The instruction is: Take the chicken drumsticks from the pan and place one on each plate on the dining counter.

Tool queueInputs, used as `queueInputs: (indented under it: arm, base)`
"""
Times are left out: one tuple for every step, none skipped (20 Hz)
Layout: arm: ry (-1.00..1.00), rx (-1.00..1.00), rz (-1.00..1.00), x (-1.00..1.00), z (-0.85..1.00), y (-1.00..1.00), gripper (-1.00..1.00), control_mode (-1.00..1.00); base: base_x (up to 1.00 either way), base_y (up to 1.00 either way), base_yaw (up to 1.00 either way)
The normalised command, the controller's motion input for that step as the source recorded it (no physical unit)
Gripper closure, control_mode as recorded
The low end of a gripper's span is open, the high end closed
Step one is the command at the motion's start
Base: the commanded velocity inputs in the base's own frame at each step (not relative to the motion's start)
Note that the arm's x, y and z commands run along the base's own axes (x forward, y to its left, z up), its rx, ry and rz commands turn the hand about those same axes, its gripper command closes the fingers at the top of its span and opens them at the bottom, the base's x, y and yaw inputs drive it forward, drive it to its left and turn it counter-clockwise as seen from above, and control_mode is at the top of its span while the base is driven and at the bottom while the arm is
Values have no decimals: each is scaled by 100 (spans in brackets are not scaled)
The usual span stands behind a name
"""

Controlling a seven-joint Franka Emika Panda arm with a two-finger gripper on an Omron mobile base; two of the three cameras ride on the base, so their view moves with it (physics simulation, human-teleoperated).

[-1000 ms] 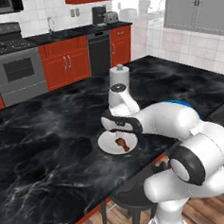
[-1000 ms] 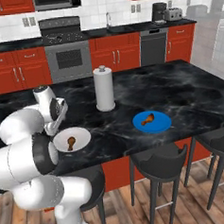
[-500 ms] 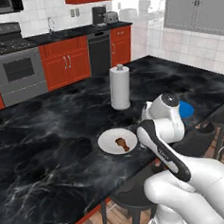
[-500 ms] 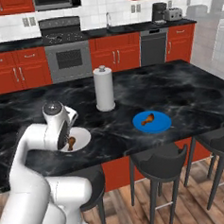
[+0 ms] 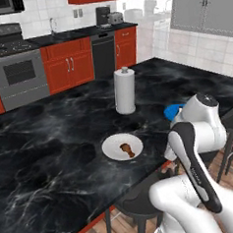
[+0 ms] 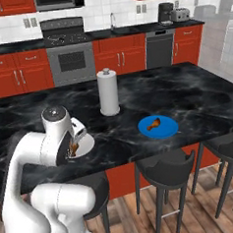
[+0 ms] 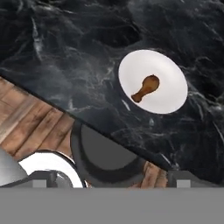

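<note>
On the dining counter [image 5: 51,142] [image 6: 196,98] [image 7: 65,52] lies a white plate [image 5: 113,143] [image 7: 168,89] with one chicken drumstick [image 5: 126,149] [image 7: 145,87] on it. To its right the blue plate [image 6: 164,131] carries the other drumstick [image 6: 153,124]; in the left base view my arm covers most of the blue plate [image 5: 172,109]. My gripper [image 7: 113,178] hangs above the counter's near edge, back from the white plate, open with nothing between its fingertips [image 7: 43,177]. The pan is out of view.
A paper towel roll [image 5: 125,90] [image 6: 108,92] stands upright behind the plates. Dark bar stools [image 6: 164,167] [image 7: 105,157] line the counter's near side over a wooden floor. A stove [image 6: 66,43] and red cabinets [image 5: 68,67] run along the back wall.
My arm has drawn back from over the white plate to the counter's near edge and folded up. The drumstick stays on the white plate. The jaws stay wide.
</note>
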Motion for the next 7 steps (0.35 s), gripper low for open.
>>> queueInputs:
  arm:
    - [27,0,-16,-100,-27,-11,-100,-100]
    - [29,-1,-16,-100,-37,-9,-100,-100]
    - [32,-5,-16,-100,-49,-7,-100,-100]
    - [34,-9,-15,-100,-61,-1,-100,-100]
    - [32,-9,-15,-100,-72,-1,-100,-100]
    - [30,-10,-15,-100,-86,0,-100,-100]
    - [25,-11,-15,-100,-96,0,-100,-100]
  base:
    - [0,0,0]
    - [0,0,0]
    - [0,0,0]
    - [0,0,0]
    - [0,0,0]
    - [0,0,0]
    - [0,0,0]
